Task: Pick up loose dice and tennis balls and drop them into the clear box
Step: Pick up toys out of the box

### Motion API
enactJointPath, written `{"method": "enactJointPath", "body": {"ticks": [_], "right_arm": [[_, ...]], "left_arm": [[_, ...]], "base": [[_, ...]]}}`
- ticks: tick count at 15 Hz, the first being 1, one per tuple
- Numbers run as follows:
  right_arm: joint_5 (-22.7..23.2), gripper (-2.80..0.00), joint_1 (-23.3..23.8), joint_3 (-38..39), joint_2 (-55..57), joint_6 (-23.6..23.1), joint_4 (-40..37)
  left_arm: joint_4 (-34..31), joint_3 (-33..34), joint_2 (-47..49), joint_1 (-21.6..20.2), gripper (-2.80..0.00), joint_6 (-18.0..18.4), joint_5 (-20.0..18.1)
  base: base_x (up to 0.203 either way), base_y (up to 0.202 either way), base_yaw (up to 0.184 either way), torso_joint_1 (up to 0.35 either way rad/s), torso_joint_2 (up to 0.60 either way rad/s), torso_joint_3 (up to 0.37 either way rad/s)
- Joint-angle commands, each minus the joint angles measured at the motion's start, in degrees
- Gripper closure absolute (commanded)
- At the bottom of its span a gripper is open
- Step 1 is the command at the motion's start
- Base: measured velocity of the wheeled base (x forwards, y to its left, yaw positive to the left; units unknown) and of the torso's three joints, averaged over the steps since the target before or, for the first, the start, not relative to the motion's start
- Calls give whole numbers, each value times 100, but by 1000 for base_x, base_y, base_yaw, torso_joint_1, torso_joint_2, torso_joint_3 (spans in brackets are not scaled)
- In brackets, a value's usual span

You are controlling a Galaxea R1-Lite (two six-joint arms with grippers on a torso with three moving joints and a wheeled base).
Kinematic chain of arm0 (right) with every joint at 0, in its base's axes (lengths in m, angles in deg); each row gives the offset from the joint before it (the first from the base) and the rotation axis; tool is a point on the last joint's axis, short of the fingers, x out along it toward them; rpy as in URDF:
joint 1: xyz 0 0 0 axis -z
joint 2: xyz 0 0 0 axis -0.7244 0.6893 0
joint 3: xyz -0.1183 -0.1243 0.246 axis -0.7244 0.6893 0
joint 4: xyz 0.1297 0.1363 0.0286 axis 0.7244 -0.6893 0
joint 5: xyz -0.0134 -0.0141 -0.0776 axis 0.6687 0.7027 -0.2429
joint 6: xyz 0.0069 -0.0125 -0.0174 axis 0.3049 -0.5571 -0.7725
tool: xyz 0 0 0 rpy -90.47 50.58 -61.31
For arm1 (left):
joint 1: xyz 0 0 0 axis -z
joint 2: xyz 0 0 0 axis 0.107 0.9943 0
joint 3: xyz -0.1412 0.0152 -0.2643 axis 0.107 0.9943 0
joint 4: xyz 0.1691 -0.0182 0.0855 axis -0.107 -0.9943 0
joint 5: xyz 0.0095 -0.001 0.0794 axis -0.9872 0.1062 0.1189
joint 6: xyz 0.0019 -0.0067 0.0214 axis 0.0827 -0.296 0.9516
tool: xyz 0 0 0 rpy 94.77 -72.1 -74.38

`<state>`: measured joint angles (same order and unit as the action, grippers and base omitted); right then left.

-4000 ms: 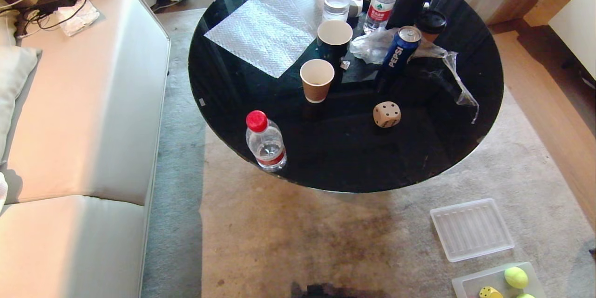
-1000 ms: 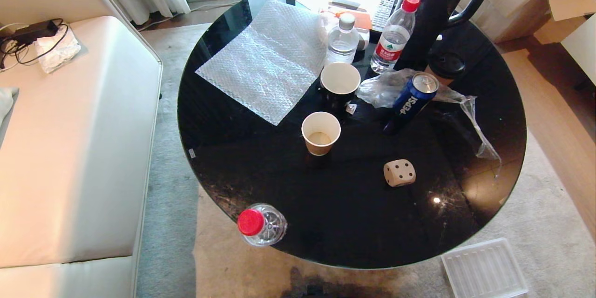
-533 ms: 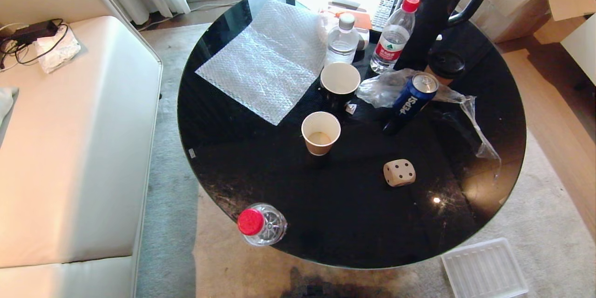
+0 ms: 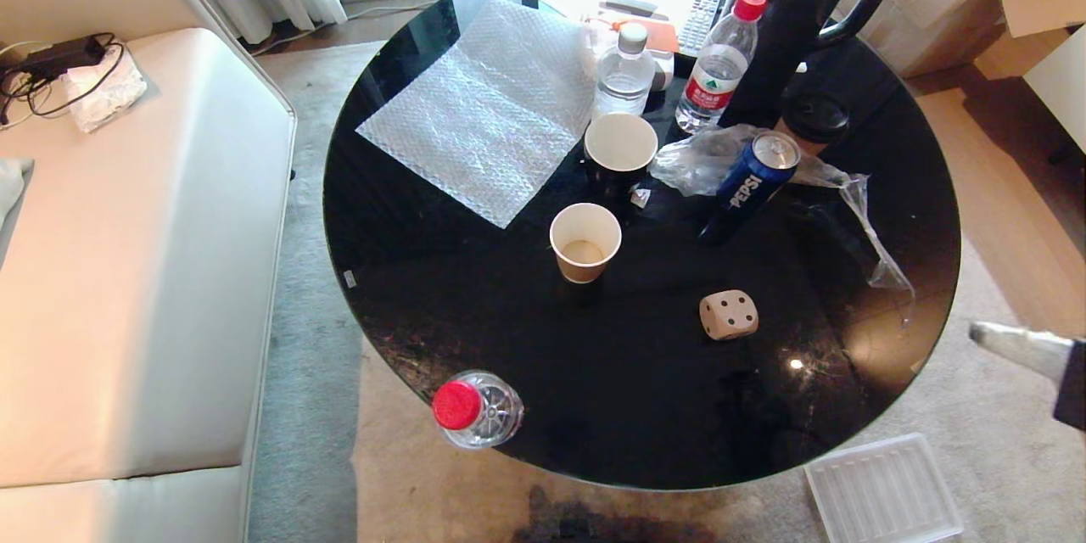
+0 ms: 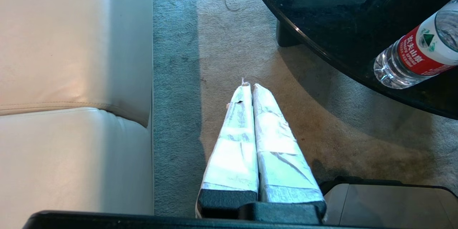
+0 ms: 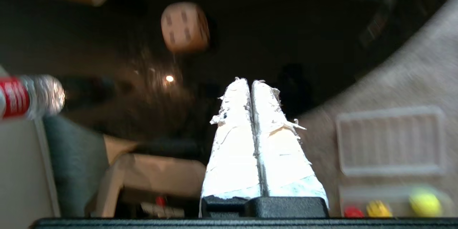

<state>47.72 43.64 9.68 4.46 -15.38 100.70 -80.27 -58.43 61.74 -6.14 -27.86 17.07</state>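
Note:
A beige die (image 4: 728, 315) lies alone on the near right part of the round black table (image 4: 475, 331); the right wrist view shows it too (image 6: 184, 27). My right gripper (image 4: 976, 331) comes in from the right edge, beyond the table rim and apart from the die, its fingers (image 6: 249, 80) shut on nothing. On the carpet, the clear box (image 6: 393, 190) holds a red die (image 6: 353, 212), a yellow die (image 6: 376, 208) and a tennis ball (image 6: 424, 203). My left gripper (image 5: 249, 85) is shut and parked low over the carpet beside the sofa.
The table carries two paper cups (image 4: 584, 242), a Pepsi can (image 4: 751, 182), water bottles (image 4: 473, 409), a kettle (image 4: 797, 8), bubble wrap (image 4: 484, 110) and a plastic bag (image 4: 857, 204). A ribbed lid (image 4: 882, 488) lies on the carpet; a sofa (image 4: 127, 271) stands on the left.
My right gripper has swung into the head view at the right edge. Over the last second the table and its things have stayed put.

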Motion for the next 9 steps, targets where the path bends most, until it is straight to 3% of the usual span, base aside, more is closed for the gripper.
{"method": "enactJointPath", "body": {"ticks": [1,8,9], "right_arm": [[16,0,-193,-206,1479,28,625],[8,0,-1307,-1147,3814,15,2240],[-71,-280,-1445,-1301,4022,-24,2325]], "left_arm": [[-2,0,0,0,0,-2,4],[-2,0,0,0,0,-2,4],[-2,9,0,0,0,-2,4]], "base": [[0,0,0,0,0,0],[0,0,0,0,0,0],[0,0,0,0,0,0]]}}
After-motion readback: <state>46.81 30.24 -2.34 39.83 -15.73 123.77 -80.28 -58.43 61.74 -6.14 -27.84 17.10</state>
